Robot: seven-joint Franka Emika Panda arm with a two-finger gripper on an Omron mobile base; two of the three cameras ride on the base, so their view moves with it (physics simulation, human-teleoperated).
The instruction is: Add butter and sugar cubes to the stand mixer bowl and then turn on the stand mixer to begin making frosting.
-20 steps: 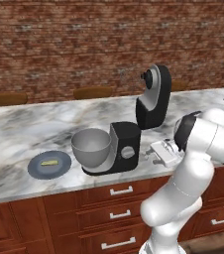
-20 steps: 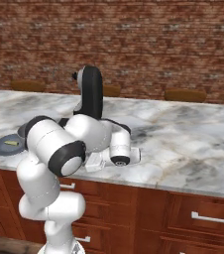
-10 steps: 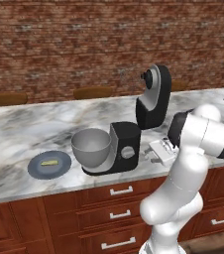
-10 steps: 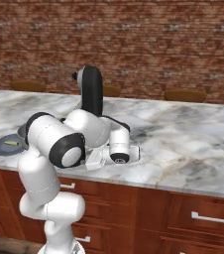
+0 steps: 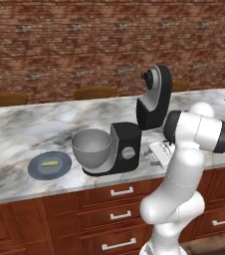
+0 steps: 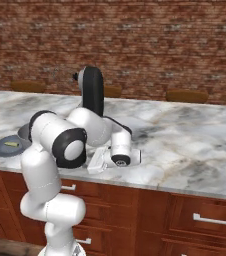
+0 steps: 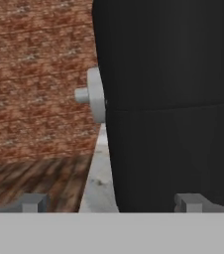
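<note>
Pincer: we see the pincer [image 7: 111, 202] from the hand view with its two grey fingertips [image 7: 33, 202] set wide apart and nothing between them; it faces the black side of the stand mixer [image 7: 171, 99] at close range.
Pincer's place: in the left base view the pincer [image 5: 152, 152] sits low over the tabletop [image 5: 20, 129], near its front edge, just beside the right of the mixer's boxy base.
Knob: a round silver side knob [image 7: 95, 95] juts from the black body in the hand view; we also see it on the base [image 5: 128, 153].
Stand mixer: the stand mixer [image 5: 134, 134] stands near the front edge of the tabletop, its rounded head [image 5: 156, 96] tilted up and back.
Stand mixer bowl: the grey stand mixer bowl [image 5: 91, 149] sits on the left of the base; we cannot tell what is inside.
Butter: the pale-yellow butter [image 5: 49, 163] lies on a blue-grey plate [image 5: 37, 169], left of the bowl, close to the front edge.
Backdrop: a brick wall [image 5: 59, 45] rises behind the tabletop; wooden drawers [image 5: 114, 214] sit below it.
</note>
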